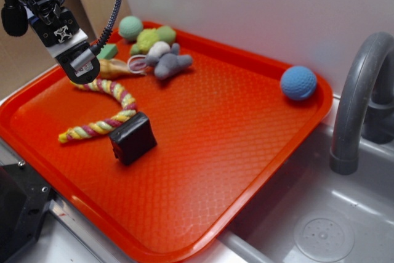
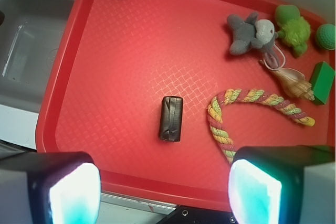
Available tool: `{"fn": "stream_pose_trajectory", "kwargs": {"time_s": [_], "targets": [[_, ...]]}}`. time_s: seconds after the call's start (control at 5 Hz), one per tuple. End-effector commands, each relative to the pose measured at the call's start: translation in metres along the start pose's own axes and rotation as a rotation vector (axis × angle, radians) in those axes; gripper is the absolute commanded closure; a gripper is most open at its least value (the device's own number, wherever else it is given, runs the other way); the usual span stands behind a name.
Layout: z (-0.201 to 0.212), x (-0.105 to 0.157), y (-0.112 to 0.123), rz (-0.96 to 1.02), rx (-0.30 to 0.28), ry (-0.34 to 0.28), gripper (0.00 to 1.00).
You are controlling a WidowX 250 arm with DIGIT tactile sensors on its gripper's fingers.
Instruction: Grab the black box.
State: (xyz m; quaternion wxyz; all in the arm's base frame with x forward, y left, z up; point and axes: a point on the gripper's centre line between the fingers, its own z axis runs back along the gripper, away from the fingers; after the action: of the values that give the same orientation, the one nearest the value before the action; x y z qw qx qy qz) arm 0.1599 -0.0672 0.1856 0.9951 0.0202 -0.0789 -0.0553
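Note:
The black box [image 1: 133, 138] is a small glossy cuboid lying on the red tray [image 1: 234, 140], close to a twisted rope toy. From the wrist it shows lengthwise near the tray's middle [image 2: 171, 118]. My gripper [image 1: 83, 69] hangs high over the tray's back left, well above and behind the box. In the wrist view the gripper [image 2: 164, 195] is open, its two pale fingertips [image 2: 73, 195] wide apart at the bottom corners with only the tray's near rim between them.
A striped rope toy [image 2: 247, 103], grey plush mouse [image 2: 251, 34], shell [image 2: 295, 83], green block [image 2: 321, 81], green plush and teal ball [image 1: 130, 27] crowd the tray's back corner. A blue golf ball [image 1: 298, 82] sits at the far right corner. A sink [image 1: 320, 214] with grey faucet [image 1: 357, 103] lies right.

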Motion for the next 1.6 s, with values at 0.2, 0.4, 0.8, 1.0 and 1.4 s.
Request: {"fn": "stream_pose_trajectory", "kwargs": {"time_s": [0.2, 0.4, 0.8, 1.0, 1.4], "targets": [[-0.078, 0.018, -0.001, -0.103, -0.046, -0.031, 0.0], [-0.111, 0.02, 0.009, -0.094, -0.099, 0.025, 0.0], [-0.128, 0.016, 0.014, -0.047, -0.18, 0.049, 0.0], [-0.145, 0.017, -0.011, -0.114, -0.211, 0.106, 0.0], [-0.154, 0.005, -0.019, -0.145, -0.156, 0.216, 1.0]]}}
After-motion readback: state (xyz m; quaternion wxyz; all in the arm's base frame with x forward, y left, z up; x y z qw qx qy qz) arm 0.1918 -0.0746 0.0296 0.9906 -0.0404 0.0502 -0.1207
